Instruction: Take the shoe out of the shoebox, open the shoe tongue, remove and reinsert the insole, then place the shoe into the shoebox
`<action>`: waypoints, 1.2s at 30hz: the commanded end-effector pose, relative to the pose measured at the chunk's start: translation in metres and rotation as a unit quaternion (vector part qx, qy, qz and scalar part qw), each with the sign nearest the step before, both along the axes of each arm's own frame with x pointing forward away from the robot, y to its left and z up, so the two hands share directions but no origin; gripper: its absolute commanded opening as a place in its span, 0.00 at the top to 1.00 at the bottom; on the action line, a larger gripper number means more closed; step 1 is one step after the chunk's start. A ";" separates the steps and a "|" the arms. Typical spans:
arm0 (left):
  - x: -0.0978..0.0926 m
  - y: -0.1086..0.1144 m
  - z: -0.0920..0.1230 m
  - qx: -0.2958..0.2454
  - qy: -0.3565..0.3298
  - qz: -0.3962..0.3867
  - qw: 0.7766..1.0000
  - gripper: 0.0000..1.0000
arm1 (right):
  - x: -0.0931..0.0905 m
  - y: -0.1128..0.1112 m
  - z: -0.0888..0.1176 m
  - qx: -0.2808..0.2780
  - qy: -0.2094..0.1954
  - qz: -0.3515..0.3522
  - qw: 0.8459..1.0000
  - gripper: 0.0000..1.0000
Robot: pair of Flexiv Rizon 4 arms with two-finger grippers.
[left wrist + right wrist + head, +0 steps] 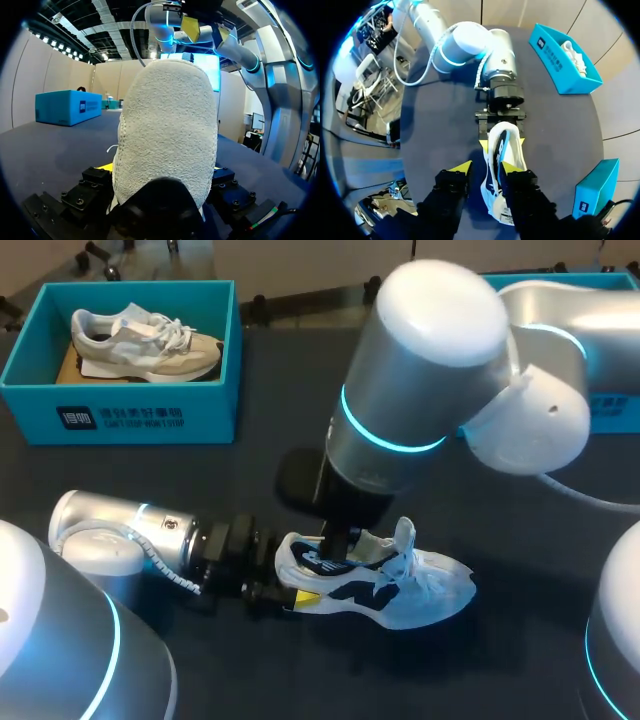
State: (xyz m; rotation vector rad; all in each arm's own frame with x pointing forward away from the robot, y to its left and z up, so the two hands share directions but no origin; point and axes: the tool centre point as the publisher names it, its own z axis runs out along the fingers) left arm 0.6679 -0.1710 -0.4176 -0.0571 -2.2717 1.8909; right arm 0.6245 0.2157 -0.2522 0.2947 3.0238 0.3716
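Note:
A white and navy shoe (400, 590) stands upright on the dark table (520, 530), toe toward the right. My left gripper (290, 590) comes in low from the left and is shut on the shoe's heel (167, 130), one finger on each side. My right gripper (486, 169) hangs straight down over the shoe's opening (505, 150) with its yellow tips apart. One tip is over the inside and the other is outside the collar, clear of it. The teal shoebox (130, 420) stands at the back left.
A beige shoe (140, 340) lies inside the back-left shoebox. A second teal box (610, 410) sits at the back right, partly behind my right arm. A pale cable (590, 498) trails on the table at the right. Bare table lies between the shoebox and the shoe.

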 end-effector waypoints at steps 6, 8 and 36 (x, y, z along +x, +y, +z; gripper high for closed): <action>0.003 -0.001 -0.005 0.001 0.000 0.001 1.000 1.00 | 0.003 0.007 -0.019 0.007 -0.004 0.006 1.000 0.61; 0.003 -0.001 -0.005 0.001 0.000 0.001 1.000 1.00 | 0.005 0.006 -0.020 0.008 -0.003 0.007 1.000 0.61; 0.003 -0.001 -0.005 0.001 0.000 0.001 1.000 1.00 | 0.012 -0.004 -0.042 0.028 0.000 0.000 1.000 0.64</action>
